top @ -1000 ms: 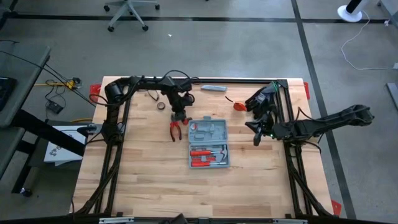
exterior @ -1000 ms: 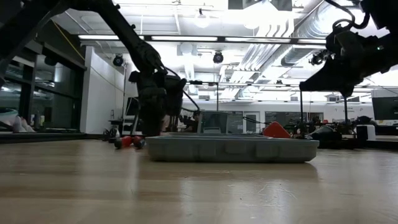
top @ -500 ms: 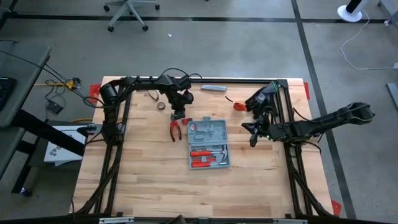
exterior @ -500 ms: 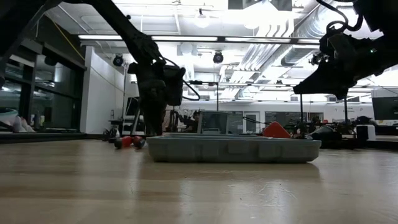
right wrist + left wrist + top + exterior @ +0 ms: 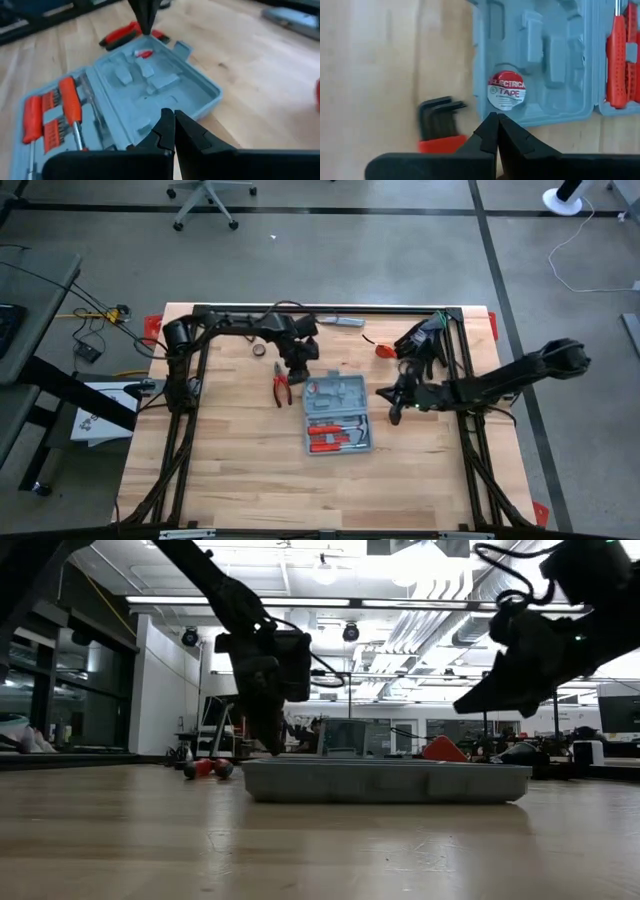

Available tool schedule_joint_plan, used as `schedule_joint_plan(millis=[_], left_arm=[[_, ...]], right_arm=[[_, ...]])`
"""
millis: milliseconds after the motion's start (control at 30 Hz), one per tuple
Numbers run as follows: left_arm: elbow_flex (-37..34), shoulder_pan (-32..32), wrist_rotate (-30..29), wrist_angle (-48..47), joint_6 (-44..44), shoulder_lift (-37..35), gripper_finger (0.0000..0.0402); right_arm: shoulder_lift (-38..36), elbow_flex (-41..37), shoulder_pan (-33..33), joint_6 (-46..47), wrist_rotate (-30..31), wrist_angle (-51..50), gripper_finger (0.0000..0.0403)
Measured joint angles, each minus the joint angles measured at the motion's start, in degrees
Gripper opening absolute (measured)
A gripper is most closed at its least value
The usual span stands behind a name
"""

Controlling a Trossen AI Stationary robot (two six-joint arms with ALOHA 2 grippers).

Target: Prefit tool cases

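Seeing case: tool case lies open, mid-table.
Left gripper: my jaws closed, empty, over case's far-left corner.
Right gripper: closed, empty, just right.

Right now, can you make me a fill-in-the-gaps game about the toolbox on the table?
1. The tool case lies ___ on the table.
2. The round roll in the case says electrical ___.
3. The pliers beside the case have ___ handles.
4. Both grippers, left and right, are ___.

Missing words: open, tape, red, shut
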Motion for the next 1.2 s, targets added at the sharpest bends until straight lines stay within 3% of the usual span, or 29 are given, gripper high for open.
schedule_joint_plan(millis=[367, 533, 733, 1067, 1200], left_arm=[[0.02, -5.17, 0.07, 6.10, -2.93, -0.07, 0.0000], [0.02, -6.31, 0.01, 5.82, -2.85, -0.07, 0.0000], [0.02, -5.57, -0.07, 3.67, -0.86, -0.09, 0.0000], [0.04, -3.85, -0.37, 3.59, 1.58, -0.09, 0.0000], [0.04, -2.58, -4.17, 4.03, 3.12, -0.09, 0.0000]], right_arm=[[21.72, 13.88, -2.05, -6.20, -5.74, -2.68, 0.0000], [27.74, 16.56, -2.51, -5.45, -7.41, -4.09, 0.0000], [27.42, 16.59, -1.07, -1.87, -7.38, -6.23, 0.0000], [20.69, 16.31, 0.61, -4.43, -4.38, -7.08, 0.0000], [18.36, 16.35, -0.97, -6.58, -3.74, -6.66, 0.0000]])
